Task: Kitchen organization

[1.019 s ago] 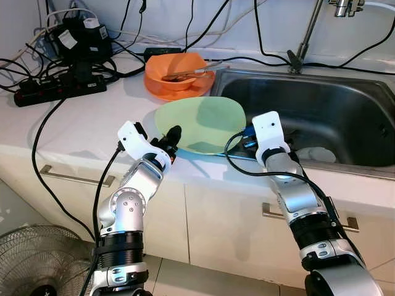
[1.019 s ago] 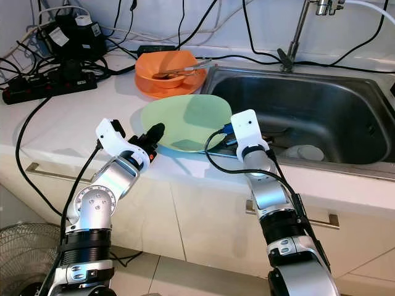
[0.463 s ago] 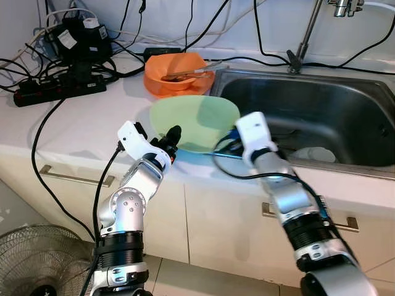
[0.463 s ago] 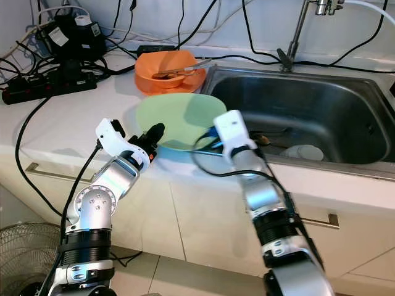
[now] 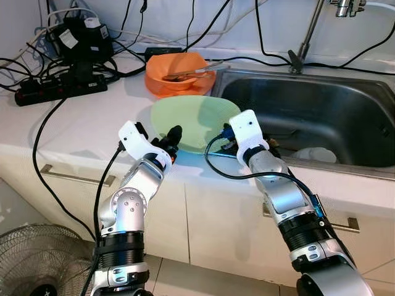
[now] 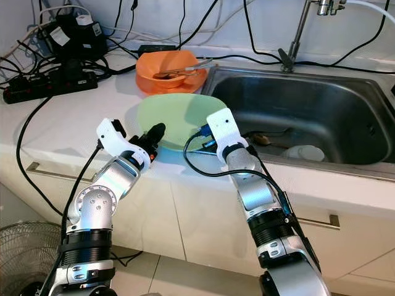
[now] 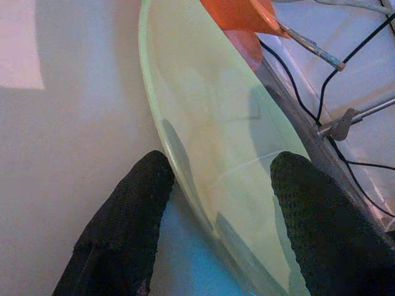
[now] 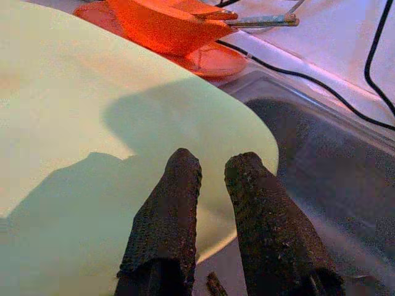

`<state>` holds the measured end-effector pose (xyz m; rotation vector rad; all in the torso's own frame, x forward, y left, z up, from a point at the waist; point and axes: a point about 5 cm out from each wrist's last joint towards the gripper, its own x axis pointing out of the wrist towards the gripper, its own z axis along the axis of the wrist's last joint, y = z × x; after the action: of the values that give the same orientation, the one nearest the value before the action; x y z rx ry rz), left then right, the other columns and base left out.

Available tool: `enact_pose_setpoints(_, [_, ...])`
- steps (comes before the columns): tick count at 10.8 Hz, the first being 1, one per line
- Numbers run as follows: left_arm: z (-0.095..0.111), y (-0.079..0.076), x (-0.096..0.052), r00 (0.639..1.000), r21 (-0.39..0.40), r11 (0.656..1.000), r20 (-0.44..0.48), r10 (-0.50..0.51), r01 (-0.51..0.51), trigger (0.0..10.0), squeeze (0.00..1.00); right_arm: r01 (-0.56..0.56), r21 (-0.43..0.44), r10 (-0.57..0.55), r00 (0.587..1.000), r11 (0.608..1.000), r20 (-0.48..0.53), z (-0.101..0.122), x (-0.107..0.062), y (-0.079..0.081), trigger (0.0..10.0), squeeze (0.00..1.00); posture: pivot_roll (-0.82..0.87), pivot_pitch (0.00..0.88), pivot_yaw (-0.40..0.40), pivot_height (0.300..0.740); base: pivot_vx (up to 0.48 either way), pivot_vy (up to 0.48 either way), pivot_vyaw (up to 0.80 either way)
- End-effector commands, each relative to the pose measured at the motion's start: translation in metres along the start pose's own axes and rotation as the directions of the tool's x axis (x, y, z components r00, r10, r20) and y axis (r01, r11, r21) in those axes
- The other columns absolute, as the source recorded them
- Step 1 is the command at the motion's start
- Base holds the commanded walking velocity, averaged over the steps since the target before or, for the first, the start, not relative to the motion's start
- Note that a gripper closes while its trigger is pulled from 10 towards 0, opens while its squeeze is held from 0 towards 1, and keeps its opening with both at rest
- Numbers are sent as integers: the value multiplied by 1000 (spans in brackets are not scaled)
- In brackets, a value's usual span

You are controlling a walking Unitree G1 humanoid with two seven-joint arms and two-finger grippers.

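Note:
A pale green plate (image 5: 191,120) lies on the white counter, its right rim at the sink's edge. My left gripper (image 7: 222,166) is open, one finger on each side of the plate's near left rim. My right gripper (image 8: 216,161) reaches in from the sink side, its fingers nearly together above the plate's right part with nothing between them. An orange bowl (image 5: 179,71) holding a metal utensil sits on an orange plate just behind the green one.
The steel sink (image 5: 321,105) lies to the right, with a white dish (image 5: 315,154) in it and a tap (image 5: 305,37) behind. A black power strip (image 5: 58,92) and tangled cables fill the counter's back left. A fan (image 5: 37,259) stands on the floor at lower left.
My right gripper has slid left from the sink's edge over the green plate, and the plate has shifted slightly left. The left gripper has stayed put.

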<state>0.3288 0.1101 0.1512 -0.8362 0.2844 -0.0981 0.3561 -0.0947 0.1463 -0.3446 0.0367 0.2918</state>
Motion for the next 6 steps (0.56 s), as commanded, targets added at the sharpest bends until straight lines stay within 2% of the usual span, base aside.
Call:
enact_pose_setpoints(1, [-6, 8, 1, 999, 9, 999, -27, 38, -38, 3294, 0, 5, 12, -5, 999, 1000, 33, 11, 2, -3, 10000, 0, 78, 0, 40, 740, 0, 0, 0])
enact_pose_setpoints(2, [-7, 6, 0, 999, 13, 1000, -30, 21, -21, 0, 0, 15, 14, -15, 999, 1000, 30, 10, 2, -5, 10000, 0, 77, 0, 41, 740, 0, 0, 0])
enact_pose_setpoints(4, [-9, 3, 0, 998, -32, 999, -54, -19, 17, 0, 0, 23, 22, -24, 999, 999, 25, 9, 1, -7, 10000, 0, 70, 0, 47, 740, 0, 0, 0])
enact_pose_setpoints(6, [-9, 1, 0, 997, -35, 999, -63, -42, 40, 0, 0, 30, 30, -31, 999, 999, 18, 6, 1, -7, 10000, 0, 71, 0, 51, 740, 0, 0, 0])
